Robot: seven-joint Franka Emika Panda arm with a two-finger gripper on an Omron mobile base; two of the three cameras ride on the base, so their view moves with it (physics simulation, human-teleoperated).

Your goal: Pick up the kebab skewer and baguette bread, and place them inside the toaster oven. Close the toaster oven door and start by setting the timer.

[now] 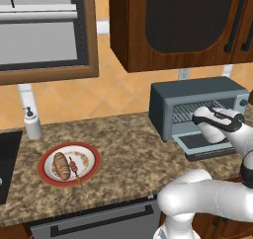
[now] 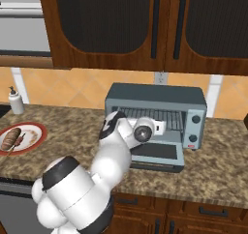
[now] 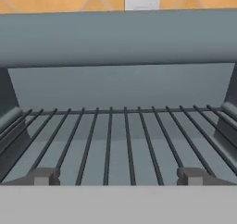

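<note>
Over at the toaster oven (image 1: 197,107), our pincer (image 3: 115,176) points into the open cavity above the dropped toaster oven door (image 2: 155,153), its fingers spread wide and holding nothing. Well apart to the left, the kebab skewer (image 1: 74,168) and baguette bread (image 1: 62,166) lie side by side on a red-rimmed plate (image 1: 91,160) on the tabletop (image 1: 128,149). We judge the skewer light, thin and stiff, best pinched across a meat chunk; the loaf looks light and slightly yielding, best gripped mid-length
</note>
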